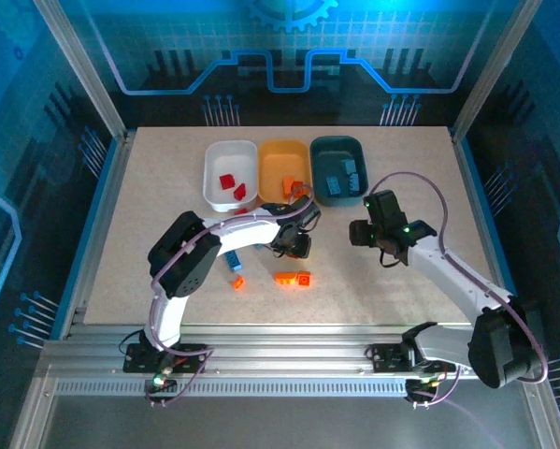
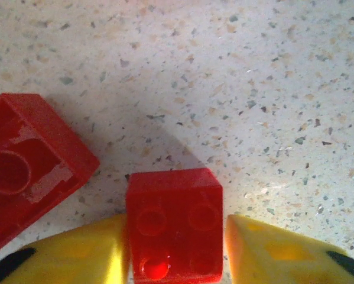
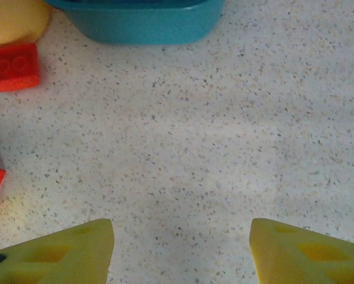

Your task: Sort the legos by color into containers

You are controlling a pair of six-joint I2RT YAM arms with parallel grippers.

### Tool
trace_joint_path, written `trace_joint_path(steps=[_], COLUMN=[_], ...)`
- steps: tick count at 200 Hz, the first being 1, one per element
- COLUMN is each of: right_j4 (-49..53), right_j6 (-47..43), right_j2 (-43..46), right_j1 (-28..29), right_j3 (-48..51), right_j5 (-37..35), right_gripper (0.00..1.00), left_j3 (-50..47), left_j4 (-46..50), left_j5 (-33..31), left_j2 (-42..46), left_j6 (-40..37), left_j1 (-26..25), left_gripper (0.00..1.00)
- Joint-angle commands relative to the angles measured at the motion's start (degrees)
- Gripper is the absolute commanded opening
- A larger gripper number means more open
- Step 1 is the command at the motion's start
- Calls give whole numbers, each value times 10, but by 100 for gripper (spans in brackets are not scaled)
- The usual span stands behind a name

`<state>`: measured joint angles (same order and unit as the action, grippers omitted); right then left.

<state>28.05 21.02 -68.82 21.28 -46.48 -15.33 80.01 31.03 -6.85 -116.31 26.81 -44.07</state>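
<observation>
1. Legos [image 1: 286, 278] are split between the trays and the table. The red brick [image 2: 174, 201] we focus on sits on the speckled table [image 2: 253, 89] with its studs showing. A second red brick [image 2: 29, 171] lies hollow side up just beside it.
2. We see the left gripper [image 2: 177, 222] closing on that red brick, one yellow finger at each side.
3. Nearer the arm bases, a blue brick [image 1: 234, 262] and three orange bricks [image 1: 237, 282] lie loose on the table.
4. The white tray [image 1: 225, 161] holds two red pieces [image 1: 226, 181], the orange-yellow tray [image 1: 281, 157] holds orange pieces [image 1: 289, 184], and the teal tray [image 1: 324, 150] holds blue pieces [image 1: 340, 173].
5. The right gripper [image 3: 181, 231] hangs over bare table near the teal tray, its fingers well apart.
</observation>
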Motion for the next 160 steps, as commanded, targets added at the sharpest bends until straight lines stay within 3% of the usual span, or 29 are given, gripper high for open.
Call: trace_joint_path(steps=[1, 50, 93, 121, 160], right_j4=[-3, -10, -49, -120, -114], right_j6=[8, 9, 24, 62, 86], right_j2=[24, 26, 15, 35, 60], right_j1=[-12, -18, -20, -21, -21], right_j3=[10, 13, 42, 91, 117], right_j5=[9, 15, 58, 163, 173], right_gripper=[63, 63, 63, 63, 64], left_j3=[3, 8, 63, 132, 245], left_j4=[-6, 10, 33, 56, 65], left_j5=[7, 5, -13, -14, 7], left_j2=[-1, 34, 73, 61, 1], left_j6=[-3, -10, -36, -58, -41], left_j1=[-5, -28, -21, 25, 109], left_gripper=[40, 29, 29, 29, 30])
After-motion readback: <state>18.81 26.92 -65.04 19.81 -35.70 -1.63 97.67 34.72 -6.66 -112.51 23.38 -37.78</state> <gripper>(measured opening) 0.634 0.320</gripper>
